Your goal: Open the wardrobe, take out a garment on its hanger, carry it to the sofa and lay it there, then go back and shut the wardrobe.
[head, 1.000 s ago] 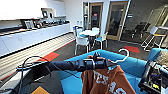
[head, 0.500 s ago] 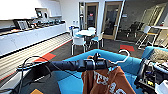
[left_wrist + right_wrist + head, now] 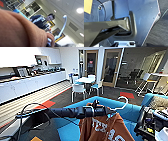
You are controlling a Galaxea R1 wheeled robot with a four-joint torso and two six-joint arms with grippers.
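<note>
Pinching the white hanger (image 3: 117,106) at its neck, the left gripper (image 3: 103,111) is seen holding the orange garment (image 3: 106,128) above the blue sofa (image 3: 130,112), not yet laid down; the wardrobe is judged unclosed; the right gripper's state cannot be told.

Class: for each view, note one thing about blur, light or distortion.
Head view: soft overall, counter lines bowed by the wide lens. Left wrist view: the sweatshirt is a close out-of-focus mass; ceiling lights glare. Right wrist view: evenly lit, smeared detail on the robot's own parts.
</note>
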